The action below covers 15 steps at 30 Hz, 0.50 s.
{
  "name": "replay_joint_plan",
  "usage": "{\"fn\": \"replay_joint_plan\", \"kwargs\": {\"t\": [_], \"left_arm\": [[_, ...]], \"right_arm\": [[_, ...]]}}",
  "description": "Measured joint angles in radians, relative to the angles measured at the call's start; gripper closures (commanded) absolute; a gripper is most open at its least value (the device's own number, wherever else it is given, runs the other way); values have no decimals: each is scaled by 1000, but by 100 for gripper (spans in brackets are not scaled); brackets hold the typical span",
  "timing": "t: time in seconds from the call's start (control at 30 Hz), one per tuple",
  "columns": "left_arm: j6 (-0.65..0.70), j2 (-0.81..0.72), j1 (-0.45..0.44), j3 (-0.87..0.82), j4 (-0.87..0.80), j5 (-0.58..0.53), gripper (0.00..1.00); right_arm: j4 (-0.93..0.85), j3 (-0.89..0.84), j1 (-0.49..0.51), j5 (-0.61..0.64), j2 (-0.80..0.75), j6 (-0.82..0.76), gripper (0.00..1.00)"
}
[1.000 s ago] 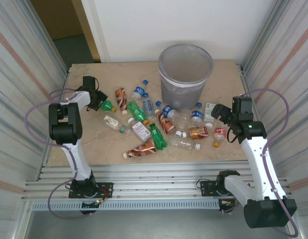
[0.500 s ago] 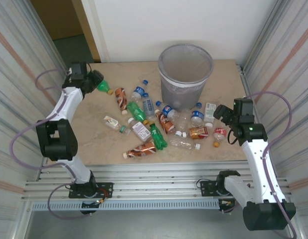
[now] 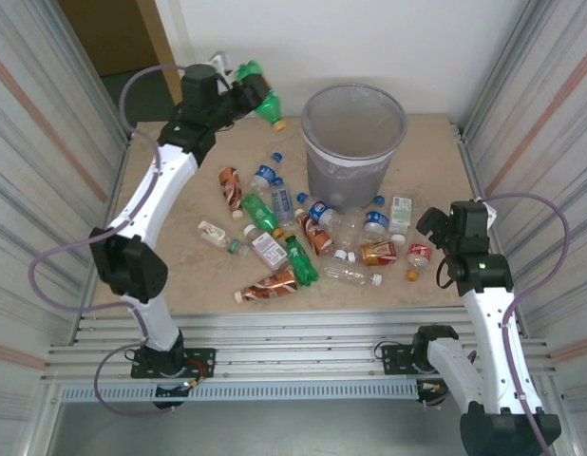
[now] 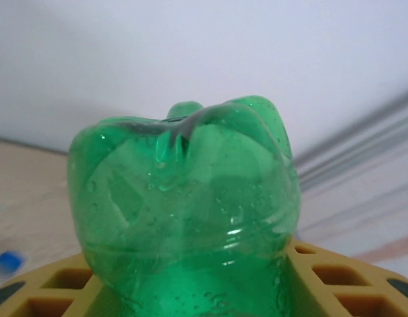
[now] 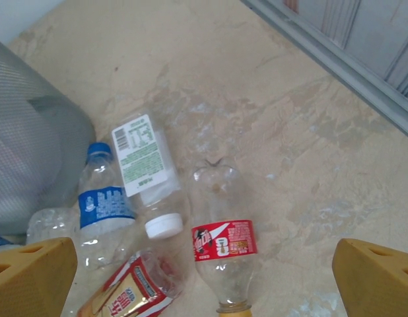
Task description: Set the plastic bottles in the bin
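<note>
While held aloft left of bin (image 3: 354, 133), clamped in left gripper (image 3: 246, 85): green bottle (image 3: 265, 103). Right gripper (image 5: 204, 272): spread wide, near red-labelled bottle (image 5: 224, 241).

One green plastic bottle (image 3: 260, 98) is aloft, left of the upright grey translucent round bin (image 3: 355, 173); the other small bottles (image 3: 269, 249) lie scattered before it.
</note>
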Motion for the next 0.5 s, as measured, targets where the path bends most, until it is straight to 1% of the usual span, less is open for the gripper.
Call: {"fn": "replay_joint_plan", "kwargs": {"t": [0.1, 0.27, 0.5], "left_arm": [[0, 89, -53, 129, 19, 31, 55], [5, 216, -121, 291, 30, 42, 55], [22, 362, -174, 384, 117, 57, 55]], "right_arm": [[-13, 0, 0, 11, 4, 3, 2], [-26, 0, 0, 22, 4, 14, 2], [-26, 0, -1, 21, 14, 26, 2]]}}
